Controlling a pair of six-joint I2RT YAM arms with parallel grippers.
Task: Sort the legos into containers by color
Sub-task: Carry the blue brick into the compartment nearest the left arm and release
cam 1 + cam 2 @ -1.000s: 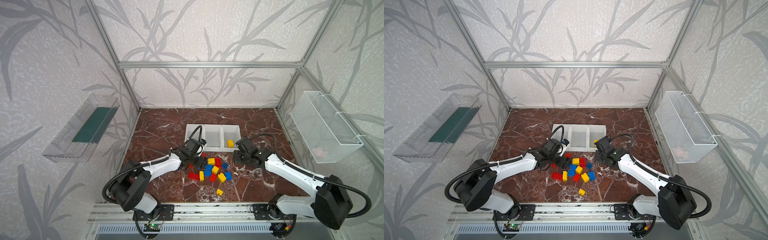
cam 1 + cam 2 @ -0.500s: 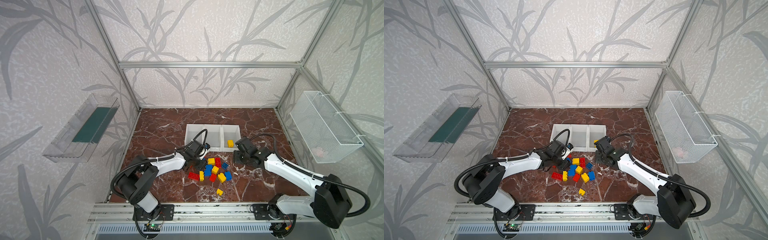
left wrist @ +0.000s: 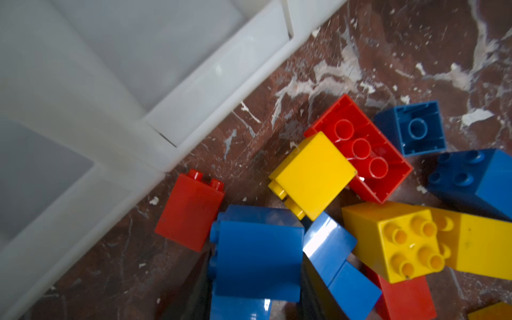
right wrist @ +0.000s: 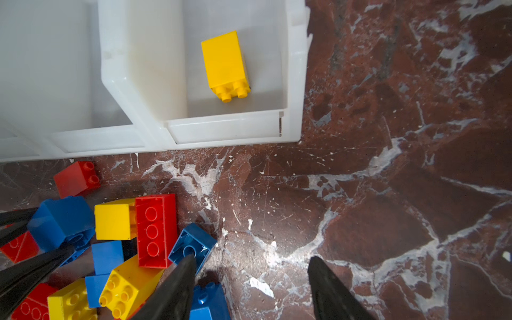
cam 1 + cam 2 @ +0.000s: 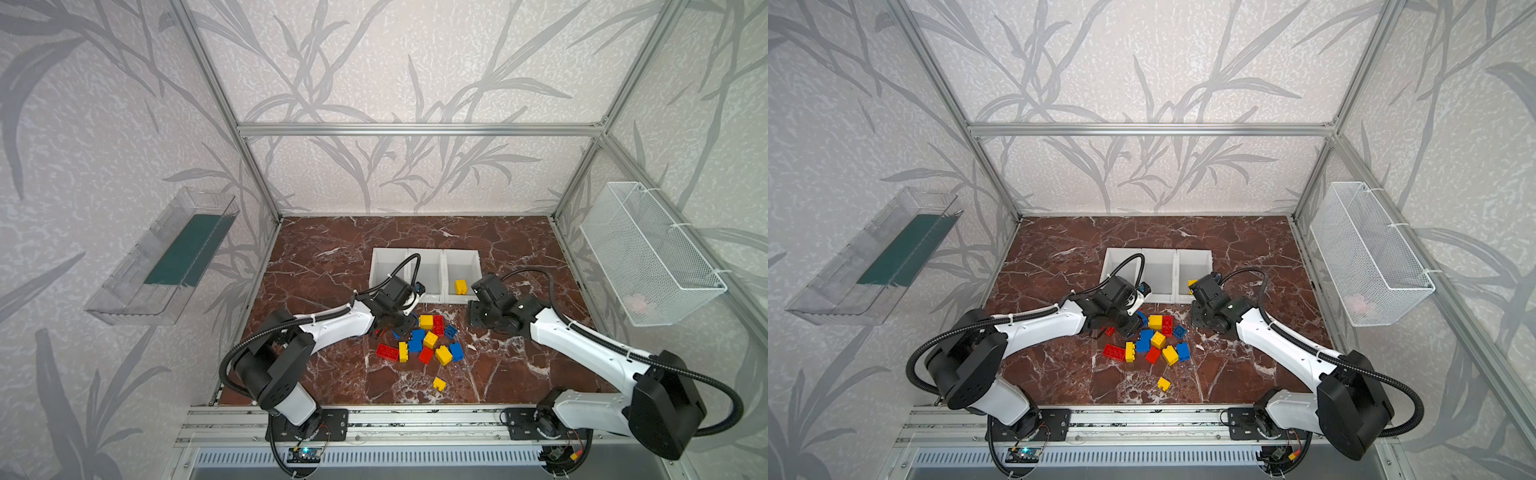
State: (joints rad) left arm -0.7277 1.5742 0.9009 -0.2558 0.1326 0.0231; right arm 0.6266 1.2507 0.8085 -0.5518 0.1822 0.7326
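My left claw [image 4: 54, 231] grips a shiny blue lego [image 3: 257, 249] mid bench [image 4: 360, 194], just before the white containers [image 4: 227, 130]. A red lego [image 3: 191, 213] and a yellow lego [image 3: 313, 174] crowd it. My right claw [image 4: 250, 257] hangs open

Robot lab cell: aluminium frame [image 5: 415, 129], leaf-print wall panels [image 5: 374, 62], marble-look tabletop [image 5: 324, 257], two rail-mounted robot arms [image 5: 332, 328] [image 5: 582, 345]

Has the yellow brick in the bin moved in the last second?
No. The yellow brick lies where it was, near the front wall of the right bin.
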